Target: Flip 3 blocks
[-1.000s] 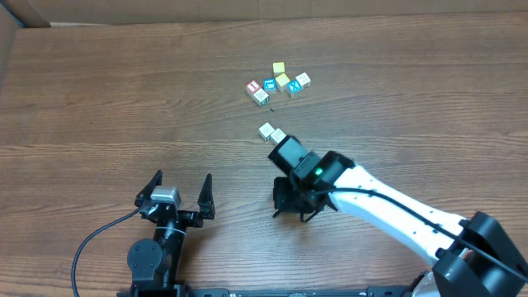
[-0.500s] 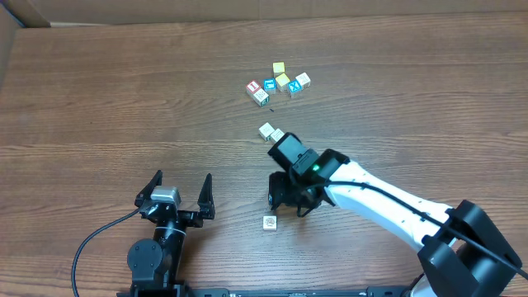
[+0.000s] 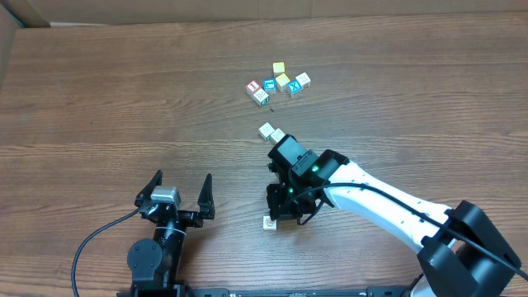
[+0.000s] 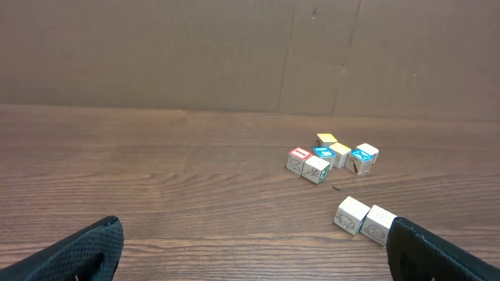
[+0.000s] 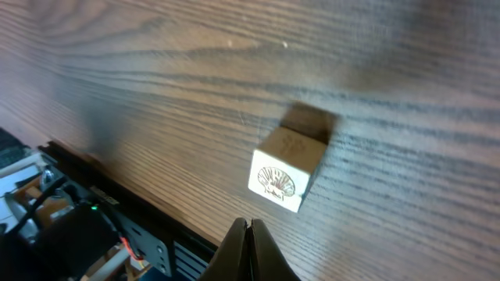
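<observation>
Hardly any writing can be read. From overhead, the blue-marked cube (image 3: 294, 87) in the far cluster bears what looks like an X. The lone block (image 5: 285, 168) shows a grey fan-shaped drawing like a shell on its top face, not a letter. A faint mark on its side face cannot be read. The print on the red-printed cube (image 4: 297, 158) and the grey print on the two pale blocks (image 4: 352, 215) are too small to read.

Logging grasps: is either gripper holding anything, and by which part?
Nothing held. Right gripper shut, empty, block lying free nearby; left gripper open, empty.
</observation>
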